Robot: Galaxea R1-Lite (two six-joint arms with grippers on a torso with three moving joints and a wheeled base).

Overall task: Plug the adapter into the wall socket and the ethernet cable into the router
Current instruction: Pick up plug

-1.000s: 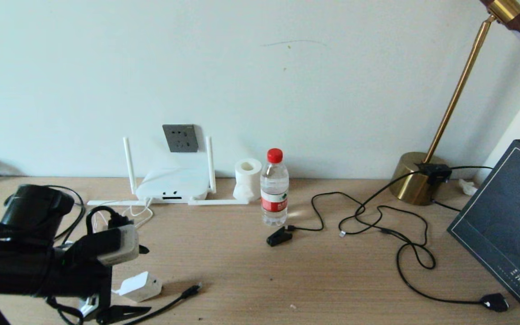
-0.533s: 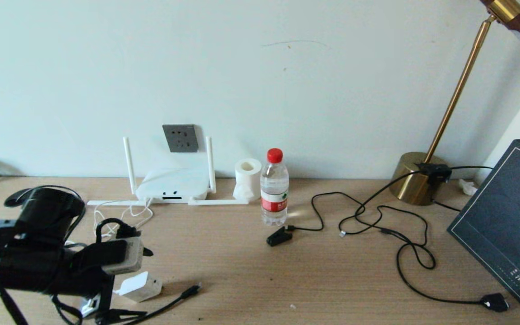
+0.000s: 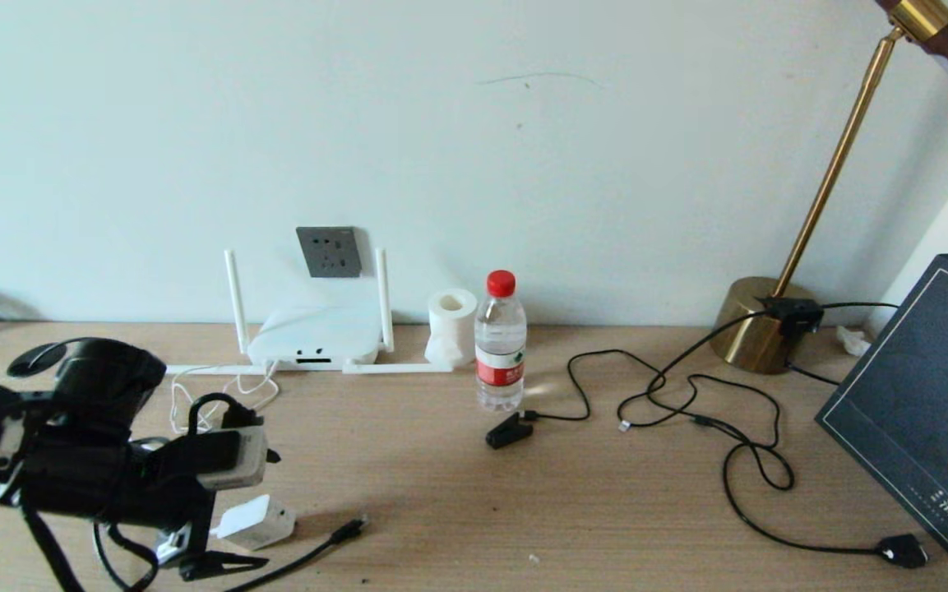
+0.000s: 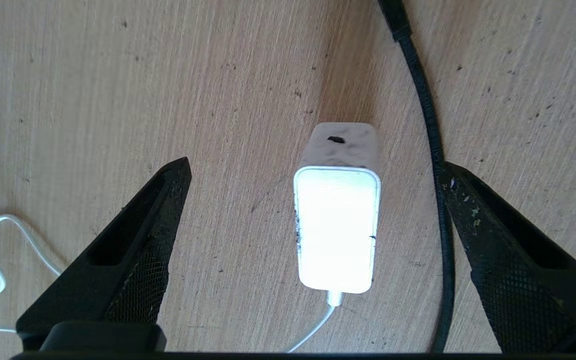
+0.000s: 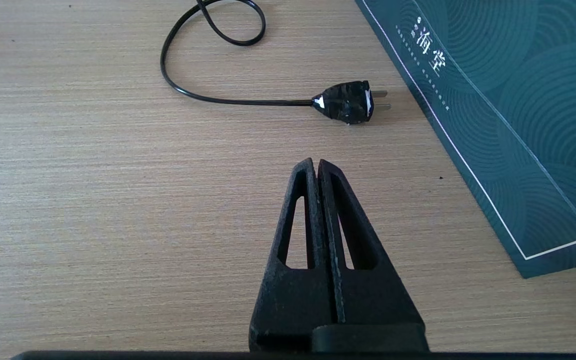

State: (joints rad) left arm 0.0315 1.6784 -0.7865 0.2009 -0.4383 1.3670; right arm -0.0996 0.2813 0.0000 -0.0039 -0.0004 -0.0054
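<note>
left gripper (image 4: 312, 210) has come down over adapter (image 4: 336, 230) | jaws spread wide, empty; adapter lies between them, ethernet cable (image 4: 430, 140) by one finger | grasp next | right gripper (image 5: 317, 167) parked, closed

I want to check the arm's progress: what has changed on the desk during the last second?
The left arm has moved to the right and slightly away from the camera in the head view, bringing its open left pincer over the adapter. Nothing was taken hold of or let go. The adapter, ethernet cable, router and water bottle lie as before; the right pincer stays shut.
</note>
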